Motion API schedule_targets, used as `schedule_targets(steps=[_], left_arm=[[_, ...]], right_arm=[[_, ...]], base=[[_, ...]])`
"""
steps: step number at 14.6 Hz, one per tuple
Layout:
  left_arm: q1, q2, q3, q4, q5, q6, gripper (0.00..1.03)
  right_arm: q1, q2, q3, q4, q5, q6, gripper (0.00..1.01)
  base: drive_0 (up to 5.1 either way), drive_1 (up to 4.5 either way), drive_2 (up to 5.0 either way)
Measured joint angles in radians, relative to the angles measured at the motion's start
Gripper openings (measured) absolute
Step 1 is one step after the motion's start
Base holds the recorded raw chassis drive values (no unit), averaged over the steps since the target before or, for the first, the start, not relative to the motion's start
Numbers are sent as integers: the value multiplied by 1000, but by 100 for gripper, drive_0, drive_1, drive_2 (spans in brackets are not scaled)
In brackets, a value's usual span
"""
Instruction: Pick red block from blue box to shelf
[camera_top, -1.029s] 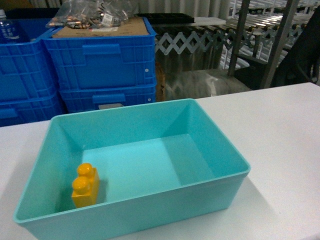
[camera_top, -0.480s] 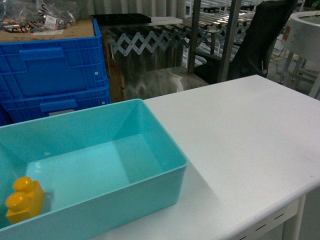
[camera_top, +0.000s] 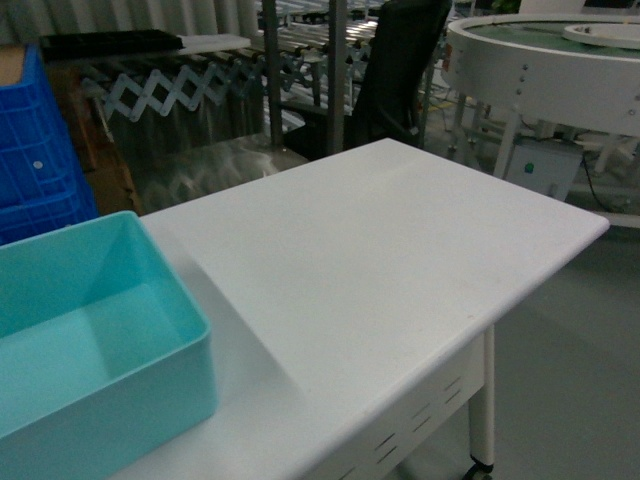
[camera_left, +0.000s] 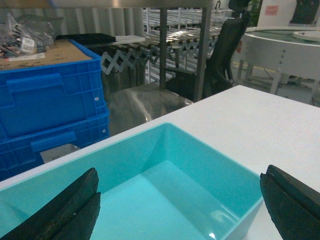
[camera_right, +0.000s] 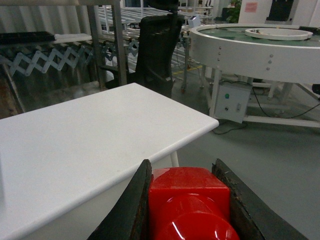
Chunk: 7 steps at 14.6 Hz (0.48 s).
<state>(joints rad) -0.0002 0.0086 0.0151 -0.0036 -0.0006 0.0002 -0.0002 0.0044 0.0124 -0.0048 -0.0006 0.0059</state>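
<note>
Swung right since a second ago: our head view has slid the blue box (camera_top: 90, 330) to the left edge, and the yellow brick has dropped out of sight. White table (camera_top: 400, 250) and round conveyor (camera_top: 540, 60) now fill the view. Right gripper (camera_right: 187, 200) is clamped on the red block (camera_right: 192, 200), stud toward the camera, held off the table, out of the box; we judge it's in transit. Shelf (camera_right: 120, 30) posts stand well behind. Left gripper (camera_left: 180, 205) hangs wide above the box.

— What do the surfaces look like?
— You have a glossy red plastic block (camera_right: 189, 200), a smooth turquoise plastic box (camera_top: 150, 330), a matt white table (camera_top: 380, 260) and ribbed blue plastic crates (camera_left: 50, 105).
</note>
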Motion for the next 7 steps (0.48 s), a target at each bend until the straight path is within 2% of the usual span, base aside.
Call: schedule_targets(steps=[7], left_arm=[[0, 0, 0, 0, 0, 0, 98]], right_arm=[[0, 0, 0, 0, 0, 0, 28]], base=[[-160, -160, -160]])
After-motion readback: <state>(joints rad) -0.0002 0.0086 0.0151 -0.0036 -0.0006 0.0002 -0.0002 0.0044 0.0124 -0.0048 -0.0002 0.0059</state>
